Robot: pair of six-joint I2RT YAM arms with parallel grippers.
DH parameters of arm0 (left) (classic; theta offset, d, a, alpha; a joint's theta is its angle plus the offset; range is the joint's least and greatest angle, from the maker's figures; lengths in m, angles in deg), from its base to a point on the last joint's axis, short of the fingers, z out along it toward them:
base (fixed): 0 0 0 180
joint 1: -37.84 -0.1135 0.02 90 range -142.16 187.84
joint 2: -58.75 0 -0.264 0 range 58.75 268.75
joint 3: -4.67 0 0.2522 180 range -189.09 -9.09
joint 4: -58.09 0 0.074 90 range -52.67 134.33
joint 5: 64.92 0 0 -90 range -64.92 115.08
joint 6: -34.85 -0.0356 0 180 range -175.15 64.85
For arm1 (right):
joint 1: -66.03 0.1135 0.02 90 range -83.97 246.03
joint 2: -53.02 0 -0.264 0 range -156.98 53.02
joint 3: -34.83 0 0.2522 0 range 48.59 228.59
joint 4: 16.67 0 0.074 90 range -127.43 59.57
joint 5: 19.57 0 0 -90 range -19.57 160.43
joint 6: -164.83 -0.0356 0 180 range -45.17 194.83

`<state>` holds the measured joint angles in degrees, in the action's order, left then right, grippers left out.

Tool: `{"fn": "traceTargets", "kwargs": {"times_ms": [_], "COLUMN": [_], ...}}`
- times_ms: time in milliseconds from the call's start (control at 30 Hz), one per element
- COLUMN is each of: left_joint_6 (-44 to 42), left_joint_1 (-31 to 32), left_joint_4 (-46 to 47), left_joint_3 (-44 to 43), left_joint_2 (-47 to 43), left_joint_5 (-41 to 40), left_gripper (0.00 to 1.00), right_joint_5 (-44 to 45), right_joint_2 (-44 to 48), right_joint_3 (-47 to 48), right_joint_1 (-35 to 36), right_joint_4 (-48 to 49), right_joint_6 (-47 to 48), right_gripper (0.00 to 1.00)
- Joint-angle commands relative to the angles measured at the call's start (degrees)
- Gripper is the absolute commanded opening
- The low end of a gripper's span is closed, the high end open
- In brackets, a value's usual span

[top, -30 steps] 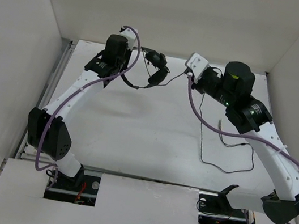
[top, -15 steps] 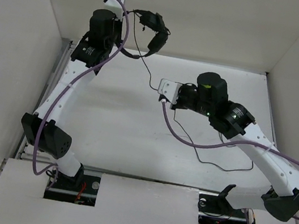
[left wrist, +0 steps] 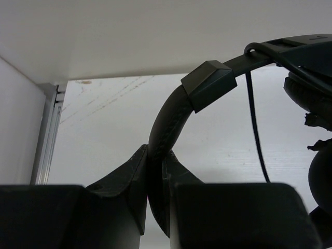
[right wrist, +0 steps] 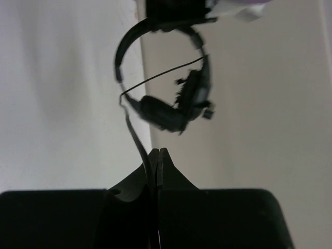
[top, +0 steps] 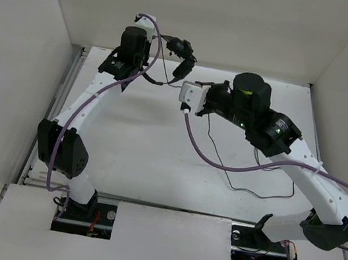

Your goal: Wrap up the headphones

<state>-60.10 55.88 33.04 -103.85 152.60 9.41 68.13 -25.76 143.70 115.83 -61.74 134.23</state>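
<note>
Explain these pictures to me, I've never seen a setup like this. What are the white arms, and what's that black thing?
These are two robot arms, a left arm and a right arm, bolted to a table. One picture looks down from above. The other two come from a camera on each wrist. The left end effector is clamped on the headband of black headphones, holding them in the air. The right end effector pinches their thin cable, and the rest of it trails loose on the table.
</note>
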Motion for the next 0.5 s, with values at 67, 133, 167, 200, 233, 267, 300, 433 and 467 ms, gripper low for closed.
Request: {"fn": "traceTargets", "kwargs": {"times_ms": [67,133,167,200,233,267,300,433,467], "left_joint_6": [-0.8,-1.4,-1.6,-2.0,-2.3,-2.6,-3.0,-4.6,-5.2], "left_joint_1": [2.4,3.4,4.0,4.6,5.5,6.1,6.9,10.4,11.4], "left_joint_4": [6.5,5.9,5.8,5.7,5.5,5.3,5.0,3.3,2.9], "left_joint_3": [2.6,3.3,3.6,4.2,4.9,5.6,6.3,9.1,9.9], "left_joint_2": [-0.3,-0.4,-0.7,-1.0,-1.7,-2.3,-3.0,-5.9,-6.8], "left_joint_5": [-1.9,-1.5,-1.2,-1.0,-0.5,-0.2,0.3,1.8,2.2], "left_gripper": [0.00,0.00,0.00,0.00,0.00,0.00,0.00,0.00,0.00], "right_joint_5": [4.1,5.7,6.9,7.7,8.4,9.2,9.9,11.4,11.4], "right_joint_2": [-1.2,-1.4,-1.4,-1.3,-1.1,-0.9,-0.8,-0.5,-0.5], "right_joint_3": [6.1,4.6,3.3,2.3,1.1,-0.3,-2.0,-7.0,-7.9], "right_joint_1": [1.0,1.0,0.4,0.0,-0.8,-1.5,-2.5,-5.7,-6.5], "right_joint_4": [5.8,8.4,10.5,12.5,14.6,17.1,20.6,30.8,32.8], "right_joint_6": [4.8,7.6,9.1,10.5,11.7,12.9,14.8,19.9,20.7], "right_gripper": [0.00,0.00,0.00,0.00,0.00,0.00,0.00,0.00,0.00]}}
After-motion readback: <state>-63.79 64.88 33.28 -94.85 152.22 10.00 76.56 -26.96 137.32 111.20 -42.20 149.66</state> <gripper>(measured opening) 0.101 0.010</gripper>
